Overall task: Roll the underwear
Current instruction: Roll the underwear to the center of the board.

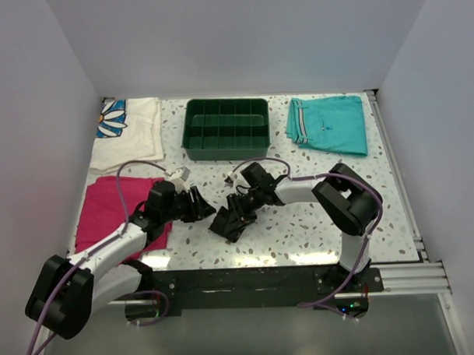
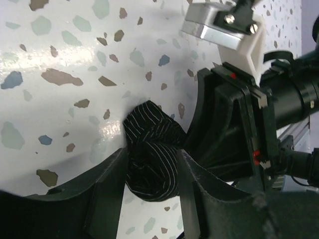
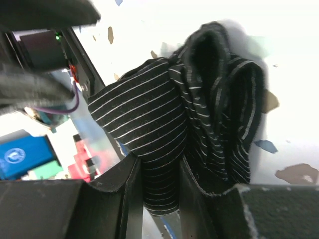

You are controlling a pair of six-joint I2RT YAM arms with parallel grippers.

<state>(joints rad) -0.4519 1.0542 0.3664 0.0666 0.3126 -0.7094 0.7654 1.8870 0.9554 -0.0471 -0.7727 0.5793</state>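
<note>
Top external view: on the speckled table (image 1: pixel 316 221), centre and toward the near edge, the underwear (image 1: pixel 229 223) sits bunched into a loose wad, not yet a tidy roll; tightening seems left to do. Its long axis looks diagonal, near-left to far-right. Left gripper (image 2: pixel 149 162) is part open and right gripper (image 3: pixel 159 167) pinches its striped fabric.

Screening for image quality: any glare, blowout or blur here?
Top external: sharp, with glare along the near edge of the table. Left wrist: left fingers blurred, underwear crisp. Right wrist: table blown out white behind the underwear, right fingers soft.
</note>
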